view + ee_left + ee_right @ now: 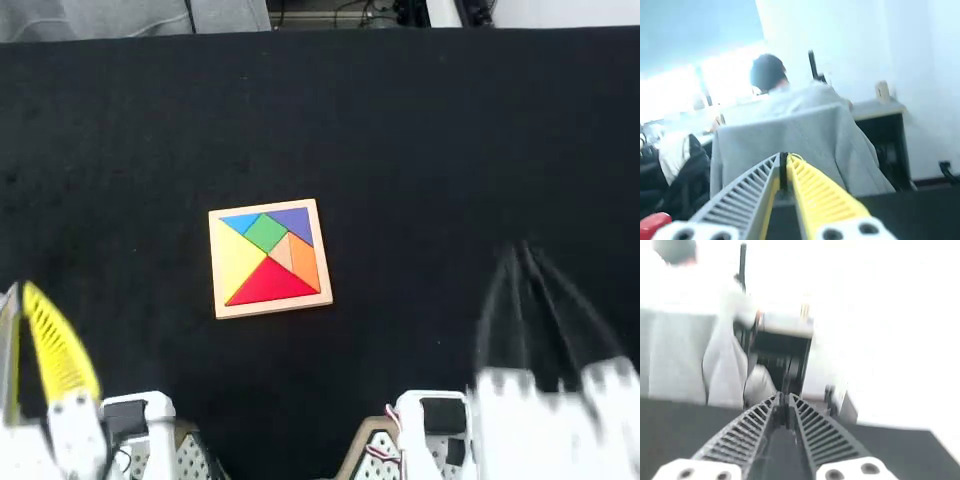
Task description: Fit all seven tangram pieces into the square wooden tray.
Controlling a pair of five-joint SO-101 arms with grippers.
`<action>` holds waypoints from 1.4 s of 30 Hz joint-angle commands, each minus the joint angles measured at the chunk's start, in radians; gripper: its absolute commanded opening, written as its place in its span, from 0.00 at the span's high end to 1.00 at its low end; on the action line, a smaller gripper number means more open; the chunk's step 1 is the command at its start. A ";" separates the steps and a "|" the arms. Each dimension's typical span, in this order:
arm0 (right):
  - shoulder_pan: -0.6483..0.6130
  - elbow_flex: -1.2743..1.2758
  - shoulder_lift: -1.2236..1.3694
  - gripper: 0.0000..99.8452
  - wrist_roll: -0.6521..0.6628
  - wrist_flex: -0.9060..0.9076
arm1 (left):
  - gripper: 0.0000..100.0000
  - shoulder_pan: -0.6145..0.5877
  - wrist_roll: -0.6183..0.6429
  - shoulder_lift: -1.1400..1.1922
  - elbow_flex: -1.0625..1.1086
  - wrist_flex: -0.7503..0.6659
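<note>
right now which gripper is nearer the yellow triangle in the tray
Left, by a modest margin. The left gripper is off the tray's side where the yellow triangle lies; the right gripper is off the opposite side.

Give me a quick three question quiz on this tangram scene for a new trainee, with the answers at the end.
1. True or false: the left gripper and the right gripper are both shut.
2. Which piece sits between the blue triangle and the purple triangle? A red, B green, C yellow.
3. How many pieces lie fitted in the wooden tray?

Key:
1. True; each wrist view shows the fingers meeting at the tips.
2. B, the green square.
3. Seven.
</note>
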 commanded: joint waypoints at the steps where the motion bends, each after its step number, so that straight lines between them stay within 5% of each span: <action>1: 0.012 0.068 -0.147 0.98 0.008 -0.009 | 0.97 -0.018 0.031 0.018 -0.242 0.083; 7: 0.014 0.404 -0.383 0.98 0.009 -0.149 | 0.97 -0.016 0.218 0.236 -0.297 0.199; 16: 0.014 1.069 -0.549 0.98 0.009 -0.537 | 0.97 -0.016 0.276 0.411 0.142 0.115; 19: 0.014 1.086 -0.550 0.98 0.002 -0.577 | 0.97 -0.016 0.267 0.313 0.280 0.084; 25: 0.014 0.938 -0.552 0.98 0.000 -0.508 | 0.97 -0.018 0.210 -0.011 0.297 0.262; 29: 0.008 0.911 -0.552 0.98 0.000 -0.459 | 0.97 -0.019 0.130 0.037 0.386 0.258; 37: 0.006 1.063 -0.552 0.98 0.000 -0.361 | 0.97 0.113 0.161 0.063 1.007 -0.230; 42: 0.014 1.415 -0.553 0.98 0.000 -0.370 | 0.97 0.110 0.161 0.026 1.204 -0.321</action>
